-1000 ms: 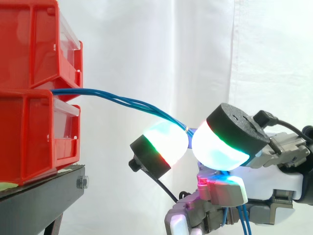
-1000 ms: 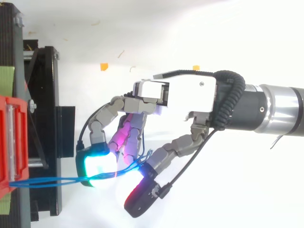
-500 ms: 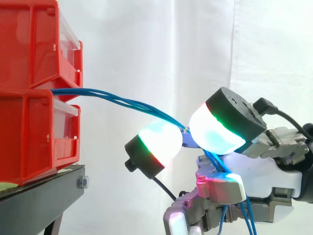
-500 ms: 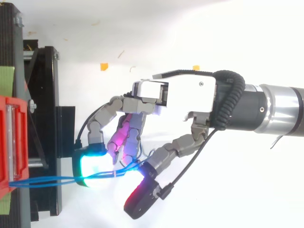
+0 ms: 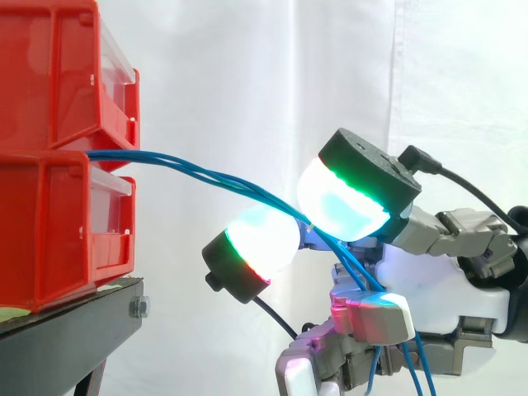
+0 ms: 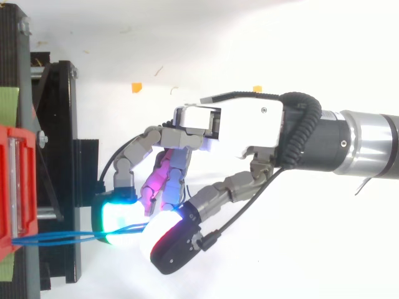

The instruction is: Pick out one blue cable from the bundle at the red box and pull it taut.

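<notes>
Several thin blue cables (image 5: pixel 190 172) leave the gap between two stacked red bins (image 5: pixel 58 223) and slope down to the right. They pass between two glowing fingertips, an upper pad (image 5: pixel 342 202) and a lower pad (image 5: pixel 264 239), which meet on them. Past the pads the strands drop behind the hand (image 5: pixel 445 289). In the top view the hand (image 6: pixel 249 131) reaches left, its fingers curled. Its cyan pad (image 6: pixel 121 218) and black-backed thumb pad (image 6: pixel 168 240) press together over the cables (image 6: pixel 56 237) near the bin edge (image 6: pixel 19 187).
The bins sit on a black stand (image 5: pixel 74 330) at the left, with a white curtain behind. Seen from above, the stand's frame (image 6: pixel 62 156) lies just left of the fingertips. Small orange scraps (image 6: pixel 136 87) lie on the white floor.
The thumb pad has swung in toward the cyan pad, closing the gap over the cables. In the side view the upper pad has risen and shifted left. The arm has stayed put.
</notes>
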